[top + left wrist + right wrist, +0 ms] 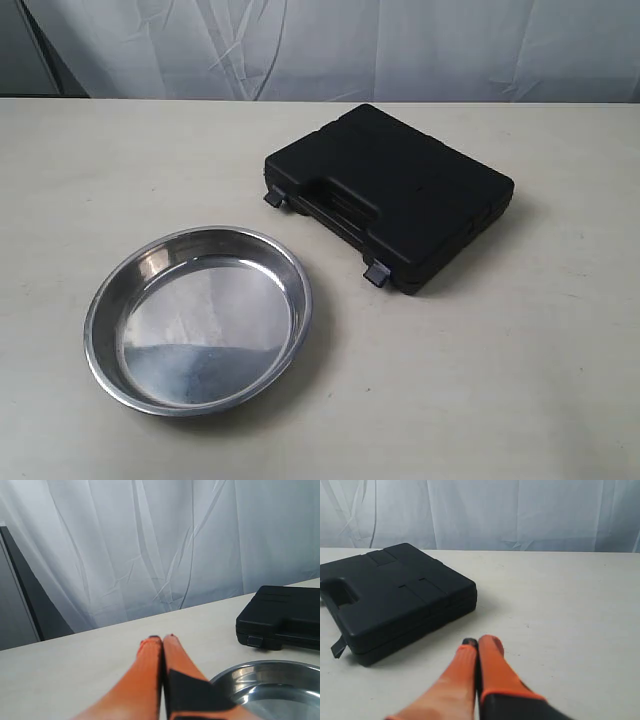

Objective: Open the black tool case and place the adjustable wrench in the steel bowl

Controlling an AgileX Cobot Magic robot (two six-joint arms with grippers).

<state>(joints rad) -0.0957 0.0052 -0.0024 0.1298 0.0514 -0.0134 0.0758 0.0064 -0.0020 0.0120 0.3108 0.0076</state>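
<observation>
Steel bowl (200, 320) beside closed black tool case (400, 185) | left fingers (149, 656) together | right fingers (491, 652) together

The left gripper (161, 641) is holding its two orange fingers (144, 672) pressed flat together, tips meeting. A black pad (192, 695) is covering the base of one finger. The right gripper (477, 645) is holding its orange fingers (492, 667) in the same pose, tips touching.
</observation>
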